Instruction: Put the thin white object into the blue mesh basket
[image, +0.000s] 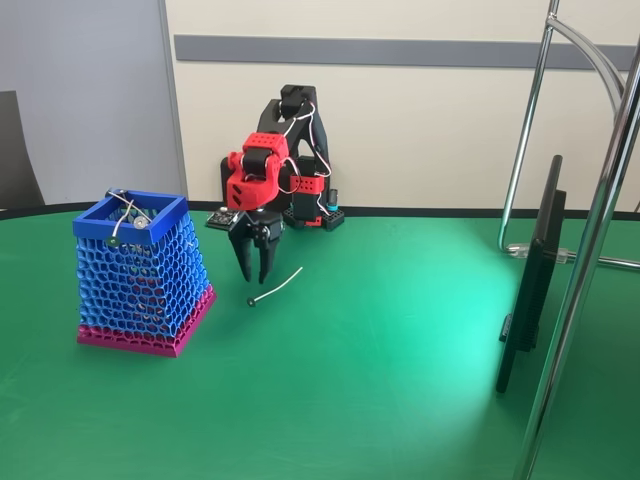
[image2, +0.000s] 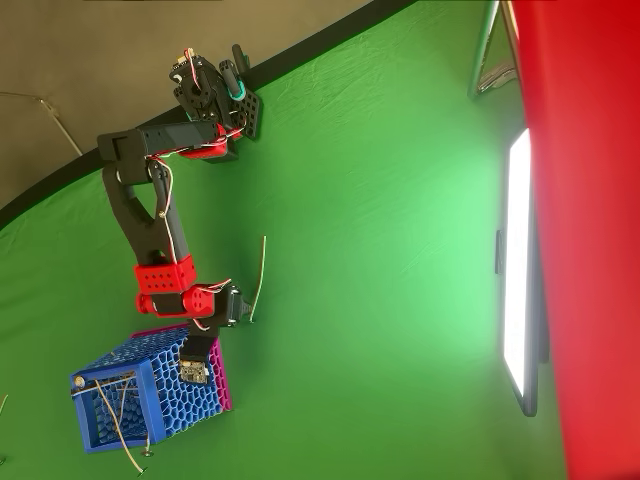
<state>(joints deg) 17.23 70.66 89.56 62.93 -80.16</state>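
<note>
Now the thin white object (image: 277, 285) lies on the green surface (image: 400, 380). The gripper (image: 255, 276) hangs at its 9 o'clock, jaws a little apart and empty. The blue mesh basket (image: 140, 275) stands at 9 o'clock too.

Green table (image: 400, 380) bears basket (image: 140, 275), white stick (image: 277, 285)

One blue mesh basket (image: 143, 275), several thin white sticks, one (image: 276, 286) on the table.
</note>
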